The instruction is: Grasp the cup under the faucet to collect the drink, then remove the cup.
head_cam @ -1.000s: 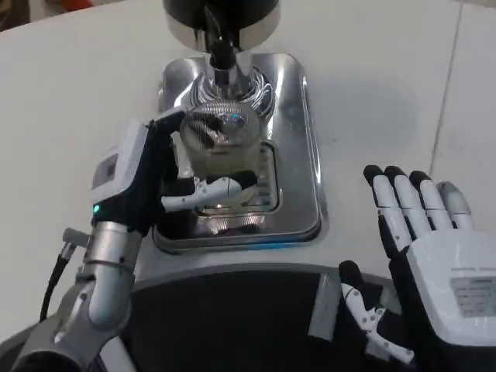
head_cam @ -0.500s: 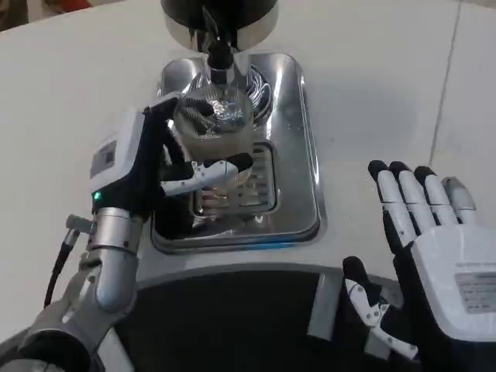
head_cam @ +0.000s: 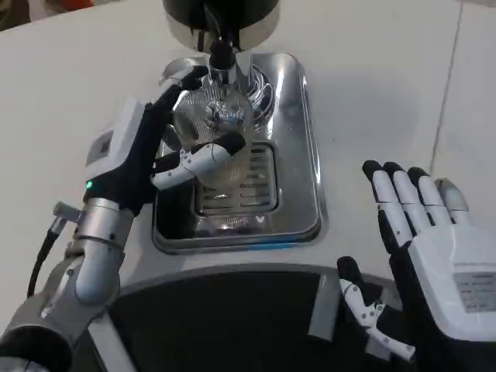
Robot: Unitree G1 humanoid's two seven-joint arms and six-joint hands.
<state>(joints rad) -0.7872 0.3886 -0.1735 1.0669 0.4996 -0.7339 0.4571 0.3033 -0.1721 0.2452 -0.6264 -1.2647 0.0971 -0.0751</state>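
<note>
A clear glass cup [head_cam: 215, 128] stands on the steel drip tray [head_cam: 298, 155], directly below the black faucet spout [head_cam: 220, 53] of the dispenser [head_cam: 221, 17]. My left hand [head_cam: 147, 159] is letting go of the cup at its left side, thumb across the front and fingers open behind. The cup seems to hold some pale liquid, though reflections make it hard to judge. My right hand [head_cam: 422, 240] rests at the lower right with fingers spread, apart from the tray and holding nothing.
The tray's slotted grate [head_cam: 256, 190] lies just in front of the cup. White table [head_cam: 387, 77] stretches to the right and left of the tray. A dark curved edge of my body [head_cam: 232, 310] fills the bottom.
My left hand has opened its grip on the cup and moved up a little. The right hand has barely shifted.
</note>
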